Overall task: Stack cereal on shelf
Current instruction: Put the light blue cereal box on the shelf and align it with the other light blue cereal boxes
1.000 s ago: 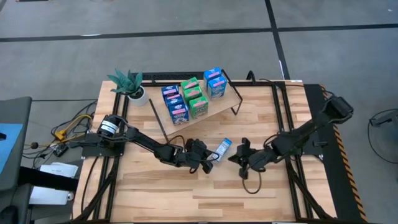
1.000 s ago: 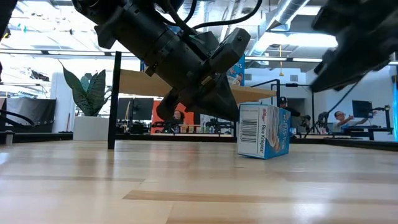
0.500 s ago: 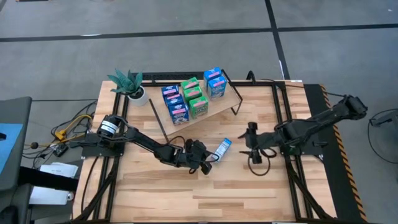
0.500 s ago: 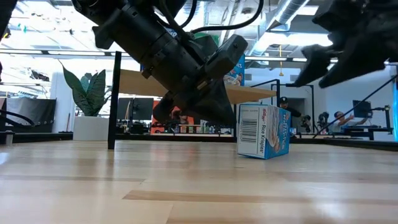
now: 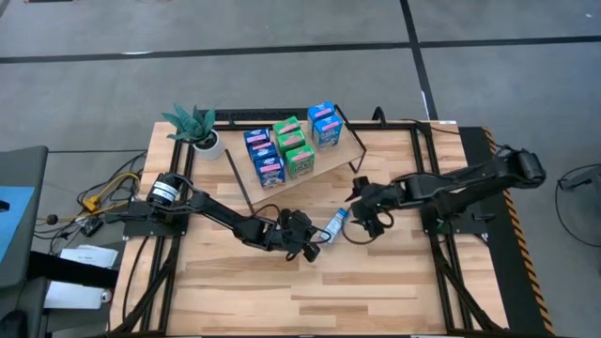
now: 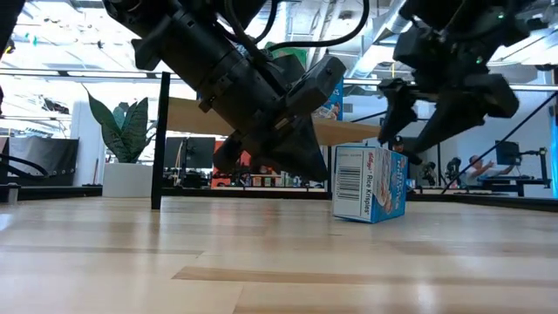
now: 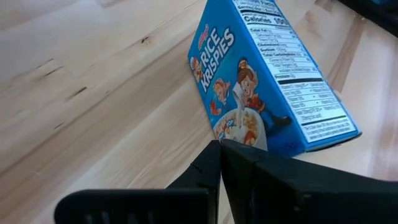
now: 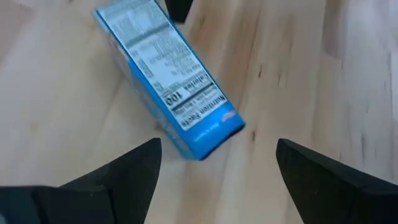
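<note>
Wooden tabletop [image 5: 282, 282]: blue "Rice Krispies" box [image 7: 267, 81]; left gripper [image 5: 315, 246] clenched, right gripper [image 5: 362, 208] released.

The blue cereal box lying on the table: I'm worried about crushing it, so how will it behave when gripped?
The blue cereal box looks like thin cardboard, so it probably dents if squeezed hard. It is small, likely light, and may slide on the smooth table. Flat sides should suit the open right gripper.

Grey concrete floor [image 5: 282, 84] with dark seam lines around the wooden desk [image 5: 394, 282]. Potted plant [image 5: 192, 127] at the desk's far left corner. Bright ceiling lights, ducts [image 6: 410, 17] overhead.
</note>
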Available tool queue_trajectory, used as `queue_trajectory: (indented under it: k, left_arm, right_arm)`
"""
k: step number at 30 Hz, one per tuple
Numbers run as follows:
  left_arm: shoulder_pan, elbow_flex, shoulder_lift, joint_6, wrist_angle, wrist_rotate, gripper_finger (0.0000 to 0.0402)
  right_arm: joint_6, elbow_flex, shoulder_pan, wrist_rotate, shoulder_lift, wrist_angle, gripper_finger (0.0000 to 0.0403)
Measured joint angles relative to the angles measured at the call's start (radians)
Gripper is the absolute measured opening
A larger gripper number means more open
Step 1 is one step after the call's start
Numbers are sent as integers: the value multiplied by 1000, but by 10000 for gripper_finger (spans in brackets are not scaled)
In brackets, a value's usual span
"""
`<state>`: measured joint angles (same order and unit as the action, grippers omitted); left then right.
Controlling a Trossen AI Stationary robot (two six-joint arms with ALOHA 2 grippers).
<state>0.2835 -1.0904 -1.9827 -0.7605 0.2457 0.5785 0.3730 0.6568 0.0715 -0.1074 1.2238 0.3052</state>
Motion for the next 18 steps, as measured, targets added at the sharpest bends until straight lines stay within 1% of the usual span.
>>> queue_trajectory:
  k: [3, 7, 10, 12, 15, 18]
  left_arm:
    - [0, 0, 0, -2, -5, -1, 0]
    - [0, 0, 0, -2, -12, -1, 0]
    - [0, 0, 0, -3, -15, -1, 0]
    - [0, 0, 0, -3, -19, -1, 0]
    - [0, 0, 0, -3, -22, 0, 0]
    - [0, 0, 0, -3, -26, -1, 0]
  right_arm:
    - [93, 24, -10, 6, 48, -15, 340]
    - [157, 48, -16, 54, 105, -13, 340]
    - [207, 65, -16, 57, 137, -17, 340]
    - [227, 73, -16, 67, 160, -17, 340]
    - [240, 77, -22, 109, 186, -13, 339]
    - [241, 77, -22, 132, 198, -14, 329]
